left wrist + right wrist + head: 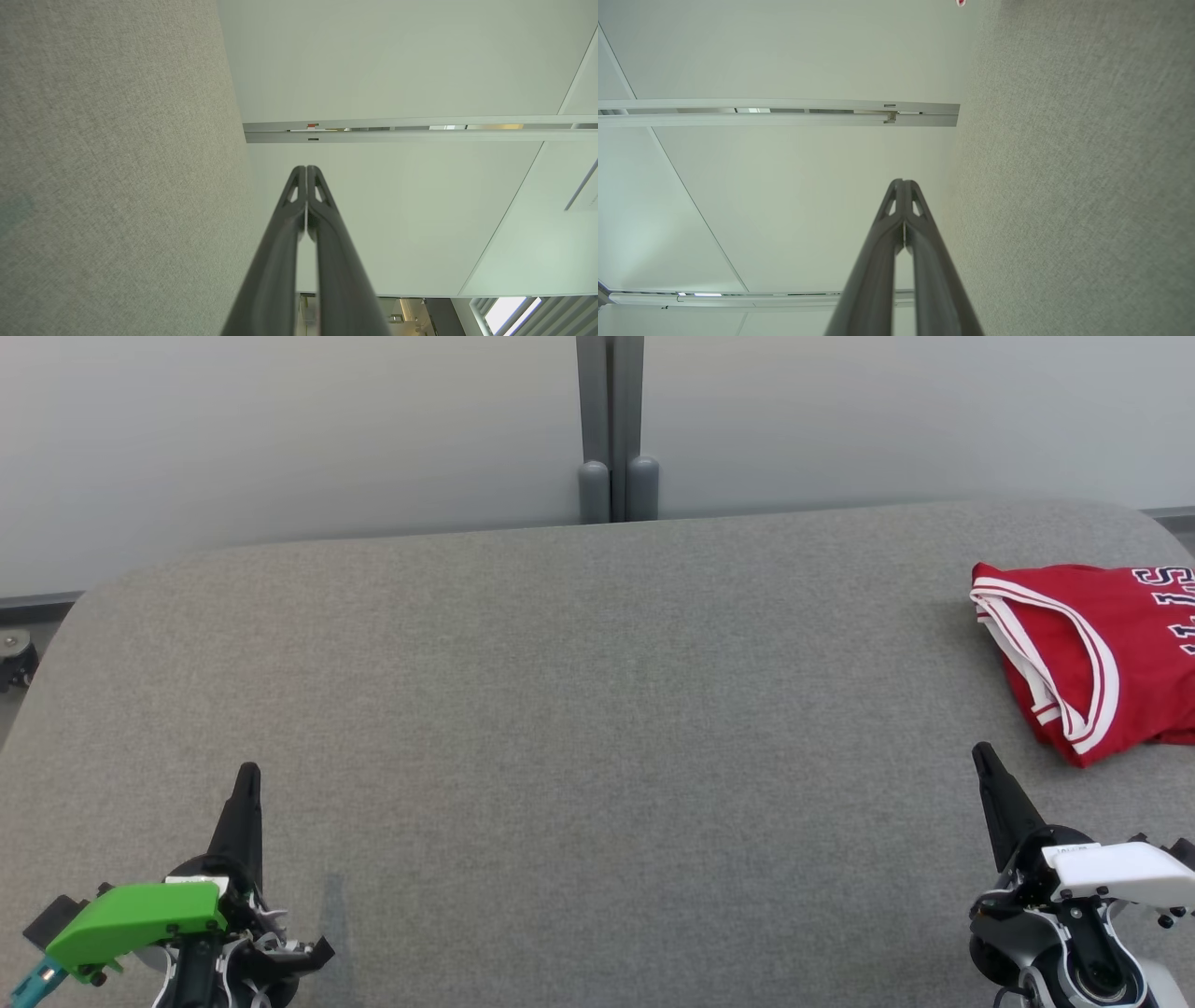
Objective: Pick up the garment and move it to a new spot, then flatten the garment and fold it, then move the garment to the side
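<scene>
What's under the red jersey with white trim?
Grey fabric tabletop: the folded red jersey lies on it. Its lower layers and anything tucked beneath are hidden.

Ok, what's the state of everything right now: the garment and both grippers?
Garment: folded, lying at the right end of the table, partly cut off by the head view's edge, nothing touching it.
Left gripper: shut, empty, over the table's near left.
Right gripper: shut, empty, near the garment but apart from it.
</scene>
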Robot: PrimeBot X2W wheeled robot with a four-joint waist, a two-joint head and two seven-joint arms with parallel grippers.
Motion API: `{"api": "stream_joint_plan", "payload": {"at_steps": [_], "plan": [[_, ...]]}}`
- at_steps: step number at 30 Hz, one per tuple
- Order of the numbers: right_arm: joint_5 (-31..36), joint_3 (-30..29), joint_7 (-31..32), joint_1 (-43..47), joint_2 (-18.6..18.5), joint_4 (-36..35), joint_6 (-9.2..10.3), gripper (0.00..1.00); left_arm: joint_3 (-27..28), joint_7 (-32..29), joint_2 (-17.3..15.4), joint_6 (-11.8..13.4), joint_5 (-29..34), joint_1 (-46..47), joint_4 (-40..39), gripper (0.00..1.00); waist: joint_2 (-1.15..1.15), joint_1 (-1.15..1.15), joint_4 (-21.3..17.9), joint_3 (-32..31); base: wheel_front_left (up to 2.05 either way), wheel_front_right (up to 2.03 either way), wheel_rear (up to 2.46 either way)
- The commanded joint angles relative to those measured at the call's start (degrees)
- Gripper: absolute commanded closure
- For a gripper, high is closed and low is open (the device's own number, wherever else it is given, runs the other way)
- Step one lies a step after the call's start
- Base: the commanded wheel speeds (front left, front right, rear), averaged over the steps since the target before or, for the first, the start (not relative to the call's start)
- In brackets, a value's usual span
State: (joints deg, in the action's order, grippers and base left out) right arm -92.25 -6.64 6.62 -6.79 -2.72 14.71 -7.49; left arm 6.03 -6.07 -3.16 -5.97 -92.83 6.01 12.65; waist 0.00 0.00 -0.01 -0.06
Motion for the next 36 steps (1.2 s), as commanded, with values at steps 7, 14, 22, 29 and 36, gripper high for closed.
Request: {"api": "stream_joint_plan", "payload": {"at_steps": [7,14,22,29,36], "plan": [[-0.1,-0.1,0.2,-0.4,-0.3,-0.2,0.00,1.00,0.3,-0.3,-0.2,0.1,0.1,0.7,-0.2,1.00,0.00,0.00,0.0,0.0,0.00,0.00,0.00],[-0.1,-0.1,0.2,-0.4,-0.3,-0.2,0.00,1.00,0.3,-0.2,-0.2,0.1,0.1,0.7,-0.2,1.00,0.00,0.00,0.0,0.0,0.00,0.00,0.00],[-0.1,-0.1,0.2,-0.4,-0.3,-0.2,0.00,1.00,0.3,-0.3,-0.1,0.1,0.1,0.7,-0.2,1.00,0.00,0.00,0.0,0.0,0.00,0.00,0.00],[-0.1,-0.1,0.2,-0.4,-0.3,-0.2,0.00,1.00,0.3,-0.3,-0.1,0.1,0.2,0.7,-0.2,1.00,0.00,0.00,0.0,0.0,0.00,0.00,0.00],[-0.1,-0.1,0.2,-0.4,-0.3,-0.2,0.00,1.00,0.4,-0.3,-0.1,0.1,0.2,0.7,-0.2,1.00,0.00,0.00,0.0,0.0,0.00,0.00,0.00]]}}
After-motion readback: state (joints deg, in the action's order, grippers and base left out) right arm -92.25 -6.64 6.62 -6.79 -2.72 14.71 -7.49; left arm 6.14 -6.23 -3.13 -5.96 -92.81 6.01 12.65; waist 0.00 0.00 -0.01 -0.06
